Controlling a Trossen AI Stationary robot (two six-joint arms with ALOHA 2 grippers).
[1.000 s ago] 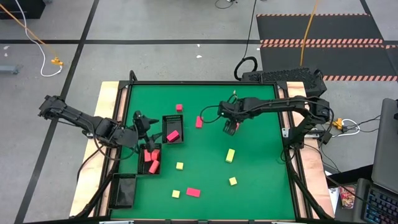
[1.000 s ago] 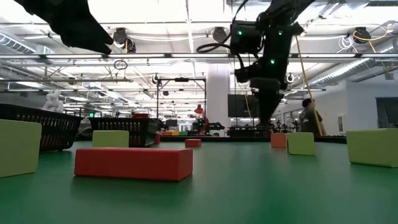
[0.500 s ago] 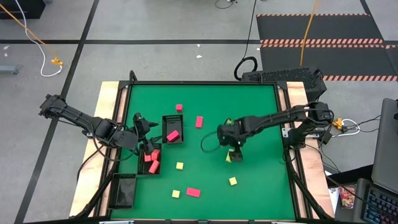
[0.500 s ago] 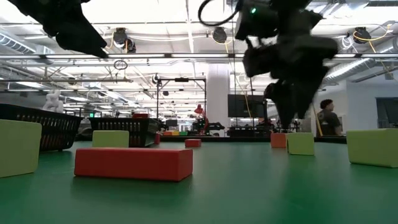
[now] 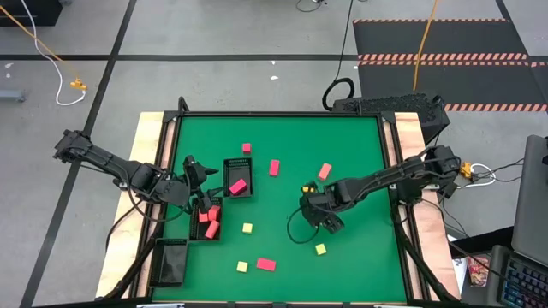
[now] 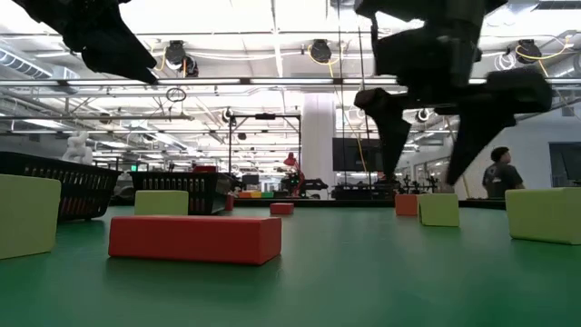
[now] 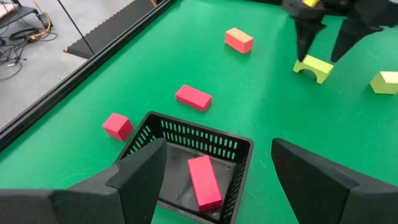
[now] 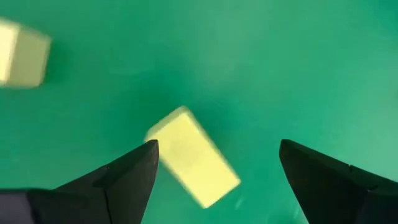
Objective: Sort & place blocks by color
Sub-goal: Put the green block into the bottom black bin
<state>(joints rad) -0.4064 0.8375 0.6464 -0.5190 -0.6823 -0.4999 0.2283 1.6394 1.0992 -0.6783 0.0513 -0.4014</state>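
Observation:
A pale yellow block (image 8: 193,157) lies on the green mat. My right gripper (image 8: 217,146) is open above it, one finger on each side, touching nothing. The left wrist view shows that block (image 7: 314,65) as a small arch under the two dark fingers. In the low view the right gripper (image 6: 427,177) hangs just above the block (image 6: 439,209). My left gripper (image 7: 217,144) is open and waits over a black mesh tray (image 7: 186,132) holding a magenta block (image 7: 204,180). More blocks lie loose: magenta (image 5: 247,148) (image 5: 275,167), salmon (image 5: 324,171), yellow (image 5: 247,228) (image 5: 320,249).
Three black trays stand near the table's left edge: one with a magenta block (image 5: 238,190), one with salmon blocks (image 5: 196,224), one with nothing in it (image 5: 171,261). A red bar (image 5: 266,264) and a yellow cube (image 5: 242,266) lie near the near edge. A person stands in the room beyond.
My right gripper has travelled from the table's far middle, beside the salmon block, toward the near edge and down over the yellow block, turning as it went. The blocks have stayed where they were.

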